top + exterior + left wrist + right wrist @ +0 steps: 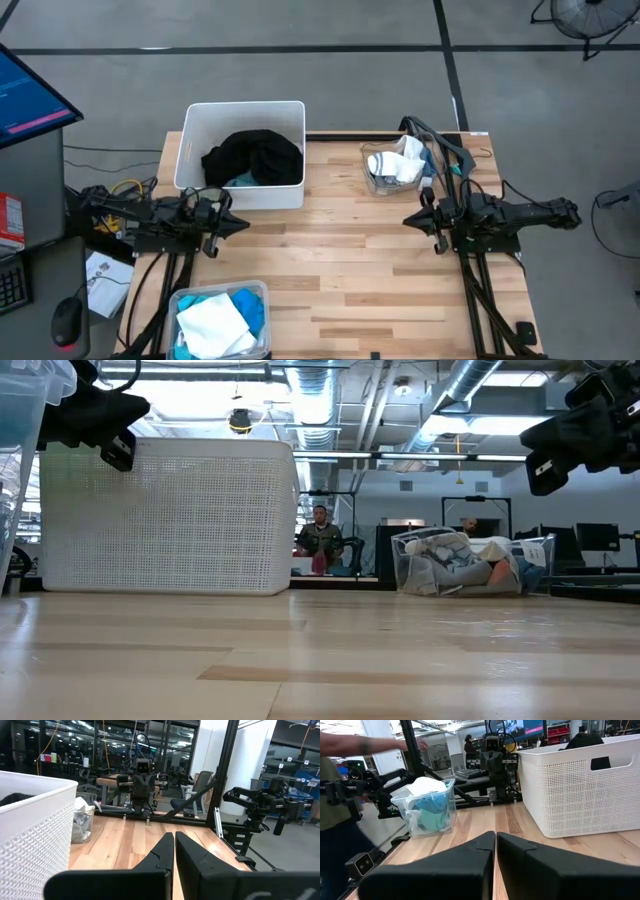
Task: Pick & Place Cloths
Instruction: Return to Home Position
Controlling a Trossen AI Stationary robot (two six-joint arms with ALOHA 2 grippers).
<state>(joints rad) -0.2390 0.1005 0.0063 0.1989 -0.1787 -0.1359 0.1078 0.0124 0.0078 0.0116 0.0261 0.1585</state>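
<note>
Closest: near tub [178, 298] holds turquoise and white shirts [220, 320]. Mid-bench [340, 270]: left hand [244, 224] and right hand [408, 219] hover well apart, both pinched closed, holding nothing. Far side: black clothes [255, 155] in white bin [190, 150], white socks [395, 165] in far tub [372, 186].

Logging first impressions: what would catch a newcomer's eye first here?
A white perforated plastic bin at the wooden table's far left holds heaped black clothes. One clear plastic tub of pale socks sits far right; another clear tub of turquoise and white cloths at the near-left edge. The left arm and right arm hover mid-table, jaws shut.
</note>
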